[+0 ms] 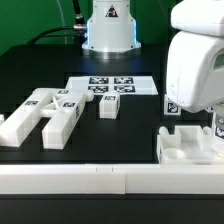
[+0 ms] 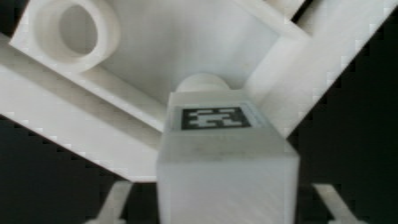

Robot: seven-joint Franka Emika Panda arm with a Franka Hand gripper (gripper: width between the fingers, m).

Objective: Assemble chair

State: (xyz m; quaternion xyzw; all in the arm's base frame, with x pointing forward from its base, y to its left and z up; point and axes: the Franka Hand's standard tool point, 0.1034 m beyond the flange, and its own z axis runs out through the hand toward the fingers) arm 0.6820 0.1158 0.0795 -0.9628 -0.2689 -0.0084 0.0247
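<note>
At the exterior view's right, shows the gripper (image 1: pixel 208 128) low over the slotted seat block (image 1: pixel 188 150), presumably to bring a part to its slots. In the wrist view, presents a tagged white bar (image 2: pixel 222 160) end-on and close, in front of a slanted piece with a round hole (image 2: pixel 71 30). Possibly held, with the finger tips showing on either side, yet cannot tell whether clamped on it or merely near. Leaves a joined two-legged frame well apart at the exterior view's left, and one small cube (image 1: pixel 108 106) just beside the marker board (image 1: pixel 112 86), probably staged for later steps.
</note>
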